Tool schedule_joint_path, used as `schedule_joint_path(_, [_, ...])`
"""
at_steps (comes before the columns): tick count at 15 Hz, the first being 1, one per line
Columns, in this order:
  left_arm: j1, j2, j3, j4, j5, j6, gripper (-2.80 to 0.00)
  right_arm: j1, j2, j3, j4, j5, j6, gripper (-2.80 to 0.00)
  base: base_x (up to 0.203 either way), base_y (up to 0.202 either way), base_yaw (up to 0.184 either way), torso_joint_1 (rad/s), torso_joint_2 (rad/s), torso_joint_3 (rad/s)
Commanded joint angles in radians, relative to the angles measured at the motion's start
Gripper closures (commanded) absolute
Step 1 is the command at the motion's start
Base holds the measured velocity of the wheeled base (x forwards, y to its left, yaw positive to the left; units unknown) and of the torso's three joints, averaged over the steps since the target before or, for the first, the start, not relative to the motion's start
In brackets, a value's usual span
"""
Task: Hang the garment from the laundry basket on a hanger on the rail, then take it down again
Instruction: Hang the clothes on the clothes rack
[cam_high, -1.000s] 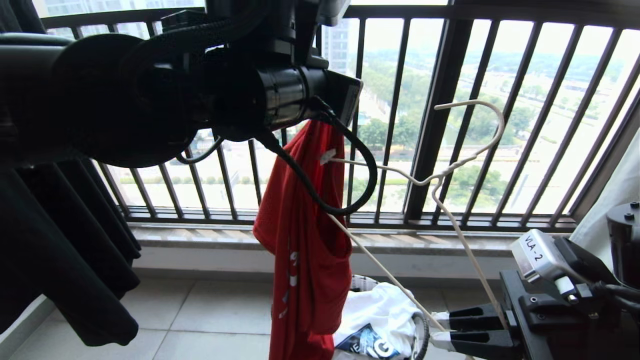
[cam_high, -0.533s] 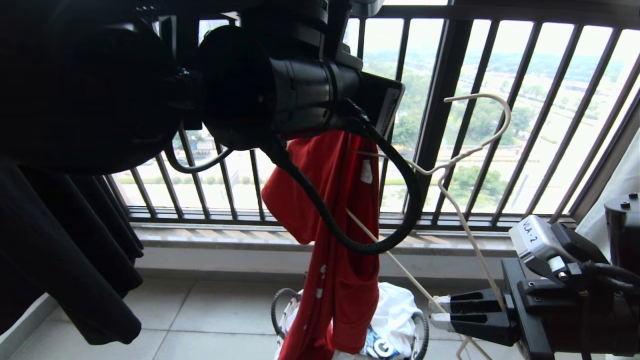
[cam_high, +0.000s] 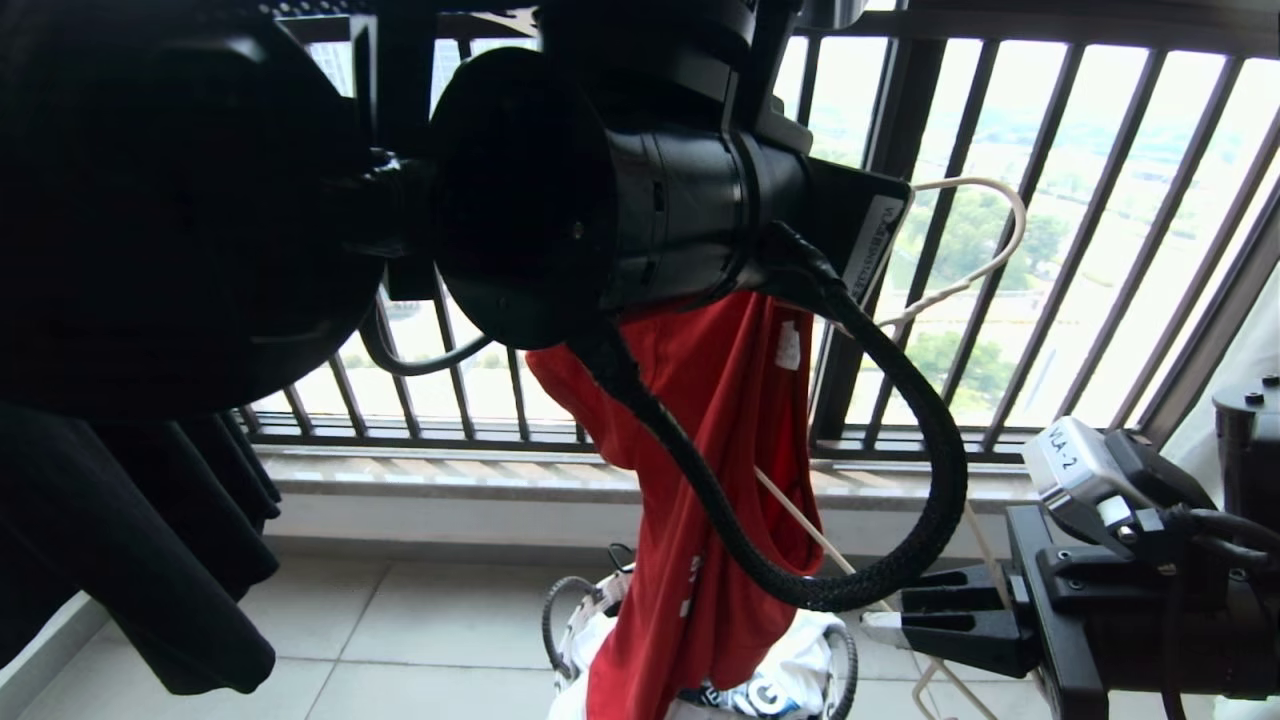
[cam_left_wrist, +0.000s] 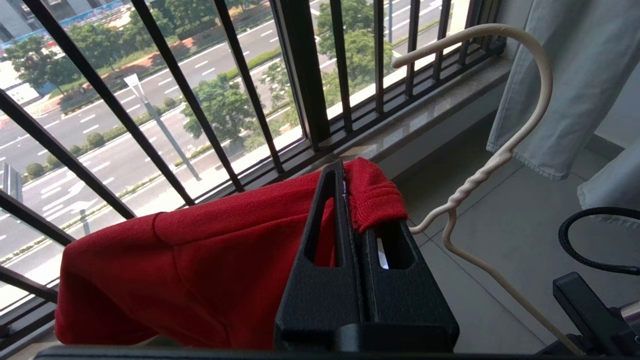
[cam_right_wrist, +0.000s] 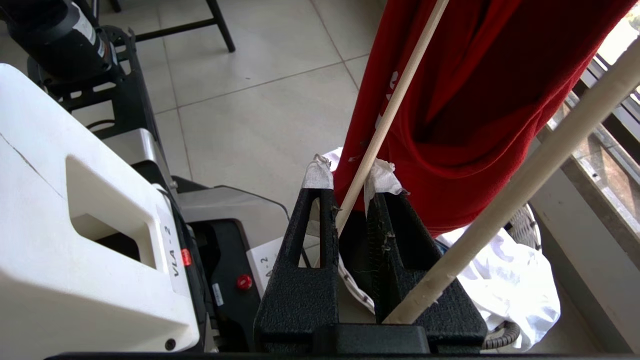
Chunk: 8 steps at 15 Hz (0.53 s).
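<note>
Left wrist view: the left gripper (cam_left_wrist: 356, 200) is clamped on a fold of the red garment (cam_left_wrist: 190, 270), raised before the window railing (cam_left_wrist: 300, 75). Beside it, the right gripper (cam_right_wrist: 350, 195) pinches the white hanger (cam_right_wrist: 395, 105), whose wire runs against the hanging cloth above the laundry basket (cam_high: 845, 660).

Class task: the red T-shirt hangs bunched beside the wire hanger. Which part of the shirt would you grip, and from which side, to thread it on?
Probably the ribbed neck edge of the red T-shirt, where the left gripper is shut on it from the room side. The body hangs free below, and the hanger in the right gripper stands close beside the collar.
</note>
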Motion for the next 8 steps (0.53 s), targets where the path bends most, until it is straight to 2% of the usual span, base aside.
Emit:
schedule_joint_path(1, [-0.026,0.018,0.002,0.001,-0.018,-0.012,0.00,-0.002,0.002,0.000,-0.002,0.015,-0.002,0.00,0.000,0.000,0.000,0.000,0.00,0.000])
schedule_joint_path(3, [-0.032,0.019,0.008,0.001,-0.067,-0.034,0.00,-0.002,0.012,-0.002,-0.002,0.020,0.010,0.00,0.000,0.000,0.000,0.000,0.00,0.000])
schedule_joint_path(6, [-0.051,0.014,0.009,0.009,-0.067,-0.042,0.00,-0.004,0.027,-0.003,-0.013,0.031,0.024,0.00,0.000,0.000,0.000,0.000,0.00,0.000])
schedule_joint_path(8, [-0.082,-0.007,-0.002,0.087,-0.067,-0.066,0.00,-0.019,0.039,-0.005,-0.022,0.031,0.024,0.00,0.000,0.000,0.000,0.000,0.00,0.000])
